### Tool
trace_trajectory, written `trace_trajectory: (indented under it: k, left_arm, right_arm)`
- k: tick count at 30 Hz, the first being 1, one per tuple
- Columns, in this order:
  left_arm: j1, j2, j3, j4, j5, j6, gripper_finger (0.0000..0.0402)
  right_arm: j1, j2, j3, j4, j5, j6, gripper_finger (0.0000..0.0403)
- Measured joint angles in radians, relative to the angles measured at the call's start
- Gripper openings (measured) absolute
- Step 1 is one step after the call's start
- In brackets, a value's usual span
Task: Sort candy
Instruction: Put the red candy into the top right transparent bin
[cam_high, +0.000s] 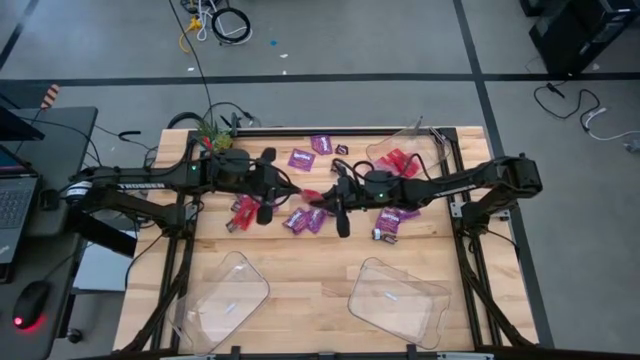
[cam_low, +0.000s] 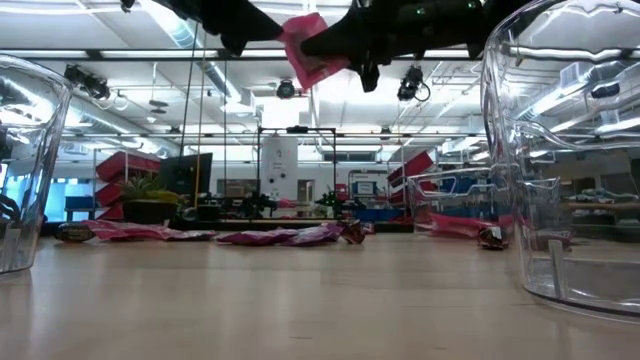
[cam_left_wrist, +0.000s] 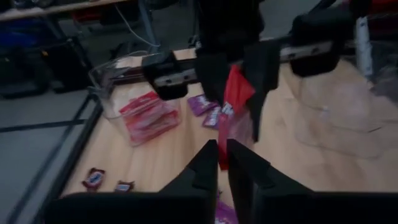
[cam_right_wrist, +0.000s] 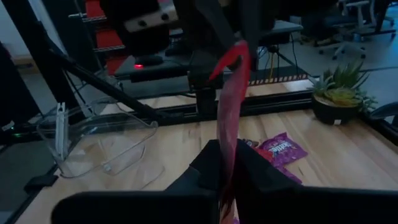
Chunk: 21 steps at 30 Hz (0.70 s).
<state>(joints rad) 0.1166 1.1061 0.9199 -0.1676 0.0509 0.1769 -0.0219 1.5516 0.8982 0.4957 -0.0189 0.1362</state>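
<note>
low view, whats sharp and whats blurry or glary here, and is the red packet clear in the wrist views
Low view: the near clear tray looms large and warps the room behind it, ceiling lights glare. Left wrist view: soft throughout, the red packet readable, the left gripper dark. Right wrist view: the packet is a smeared streak above the right gripper.

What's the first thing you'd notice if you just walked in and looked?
Two dark robot arms meet above the middle of the table, and the left claw and right claw both pinch one red candy packet up in the air. Below, purple packets lie scattered on the wood.
</note>
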Motion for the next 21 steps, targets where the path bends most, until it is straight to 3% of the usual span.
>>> trace_trajectory:
  k: [7, 12, 16, 21]
  left_arm:
    - [-0.002, -0.011, 0.0, 0.009, -0.055, 0.056, 0.0117]
    - [-0.002, -0.034, 0.001, 0.01, -0.232, 0.06, 0.0158]
    - [-0.002, -0.048, 0.001, -0.007, -0.278, 0.061, 0.0165]
    - [-0.002, -0.048, -0.028, -0.015, -0.273, 0.078, 0.0165]
  right_arm:
    - [-0.009, -0.113, 0.0, -0.159, 0.086, -0.025, 0.0009]
    - [-0.073, -0.256, 0.0, -0.438, 0.215, -0.017, 0.0005]
    - [-0.18, -0.365, 0.0, -0.728, 0.282, 0.021, 0.0004]
    - [-0.377, -0.429, -0.02, -0.971, 0.281, 0.051, 0.0004]
